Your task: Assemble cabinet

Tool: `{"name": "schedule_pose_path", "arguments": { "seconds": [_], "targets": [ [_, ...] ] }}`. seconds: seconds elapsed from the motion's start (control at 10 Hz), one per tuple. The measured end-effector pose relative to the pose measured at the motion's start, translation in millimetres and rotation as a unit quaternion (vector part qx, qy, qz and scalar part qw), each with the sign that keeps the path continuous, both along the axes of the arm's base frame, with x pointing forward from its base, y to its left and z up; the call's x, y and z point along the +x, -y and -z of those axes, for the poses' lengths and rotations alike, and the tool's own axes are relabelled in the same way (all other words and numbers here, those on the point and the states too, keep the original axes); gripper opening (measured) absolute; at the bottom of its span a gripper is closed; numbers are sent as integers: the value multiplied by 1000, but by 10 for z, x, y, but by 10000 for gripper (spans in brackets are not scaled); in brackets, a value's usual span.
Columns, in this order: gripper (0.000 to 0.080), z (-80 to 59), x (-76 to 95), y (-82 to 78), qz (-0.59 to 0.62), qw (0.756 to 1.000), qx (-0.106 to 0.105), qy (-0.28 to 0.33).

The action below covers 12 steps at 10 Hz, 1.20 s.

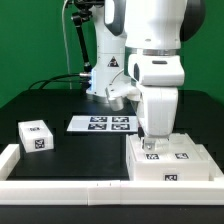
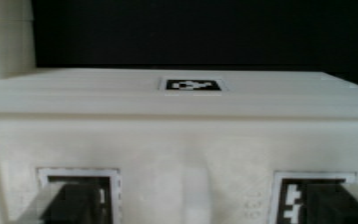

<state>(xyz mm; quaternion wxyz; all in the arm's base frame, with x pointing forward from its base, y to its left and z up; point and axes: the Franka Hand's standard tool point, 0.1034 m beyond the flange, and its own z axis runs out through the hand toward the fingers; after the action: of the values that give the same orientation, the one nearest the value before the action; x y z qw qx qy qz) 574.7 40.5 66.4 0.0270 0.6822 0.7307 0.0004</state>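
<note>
Holding my gripper [image 1: 153, 134] low against the cabinet [image 1: 176, 165], its jaws open and empty, I judged assembly barely begun: a loose white block [image 1: 37, 136] lay well apart.

Headcount: one of each thing, only the tags come in multiples

On the desk [image 1: 40, 110] there's one robot arm [image 1: 150, 50], one big cabinet [image 1: 170, 160] at lower right showing three tags, one small white block [image 1: 37, 137] at the left showing two tags, one marker board [image 1: 103, 124] in the middle with four tags and one border rail [image 1: 70, 185] along the bottom. The wrist view shows one clear tag on the cabinet plus two blurry ones.
</note>
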Motion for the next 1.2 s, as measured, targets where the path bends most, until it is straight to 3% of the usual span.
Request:
{"name": "schedule_pose_path", "arguments": {
  "seconds": [0.1,0.2,0.4,0.6,1.0,1.2],
  "targets": [
    [667,-78,-77,27,5,1000,1,13],
    [771,-155,-185,41,26,999,5,30],
    [794,-269,-464,-11,83,994,20,61],
    [797,-206,-691,-29,110,992,28,60],
    [797,-220,-650,-29,149,986,32,62],
    [797,-185,-708,-106,296,951,55,71]
  ]
}}
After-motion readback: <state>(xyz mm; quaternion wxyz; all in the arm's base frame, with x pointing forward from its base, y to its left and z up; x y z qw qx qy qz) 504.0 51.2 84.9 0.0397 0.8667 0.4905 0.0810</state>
